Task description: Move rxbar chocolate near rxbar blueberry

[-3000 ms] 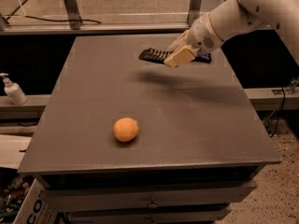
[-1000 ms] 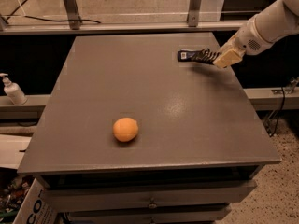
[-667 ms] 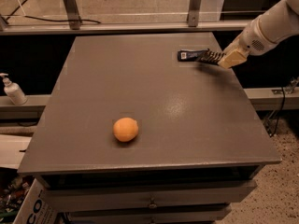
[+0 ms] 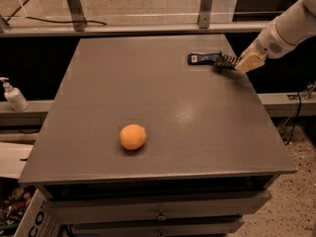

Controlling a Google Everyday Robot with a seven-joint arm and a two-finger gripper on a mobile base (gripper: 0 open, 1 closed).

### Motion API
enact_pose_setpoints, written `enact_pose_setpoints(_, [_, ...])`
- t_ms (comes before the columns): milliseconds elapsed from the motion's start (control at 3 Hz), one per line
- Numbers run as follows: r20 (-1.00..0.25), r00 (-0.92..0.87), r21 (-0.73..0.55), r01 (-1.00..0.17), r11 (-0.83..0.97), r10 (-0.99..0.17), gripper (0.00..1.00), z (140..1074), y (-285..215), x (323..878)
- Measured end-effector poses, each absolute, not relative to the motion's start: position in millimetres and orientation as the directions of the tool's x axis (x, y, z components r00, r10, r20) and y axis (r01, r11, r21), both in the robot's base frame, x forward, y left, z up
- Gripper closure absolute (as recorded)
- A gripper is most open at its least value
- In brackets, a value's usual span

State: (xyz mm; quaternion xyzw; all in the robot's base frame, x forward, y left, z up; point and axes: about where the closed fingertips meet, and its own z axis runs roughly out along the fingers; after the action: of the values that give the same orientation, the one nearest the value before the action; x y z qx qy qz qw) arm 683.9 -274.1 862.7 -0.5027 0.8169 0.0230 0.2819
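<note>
My gripper (image 4: 247,62) sits at the far right of the grey table (image 4: 163,98), low over the top, with my white arm (image 4: 289,26) reaching in from the right. Its tip meets the right end of the rxbar chocolate (image 4: 226,60) — the dark striped bar — and it is clamped on the bar. The rxbar chocolate lies close to the table's right edge, its left end right up against the rxbar blueberry (image 4: 202,58), whose white patch is at its left end. An orange (image 4: 133,137) rests well apart, near the front — and a pump bottle (image 4: 14,97) stands off the table to the left
</note>
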Motion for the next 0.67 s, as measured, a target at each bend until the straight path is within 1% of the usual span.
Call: enact_pose_setpoints(667, [-0.475,-0.335,-0.206,-0.857,0.473,-0.814,1.00,842.3,-263.1,689.4])
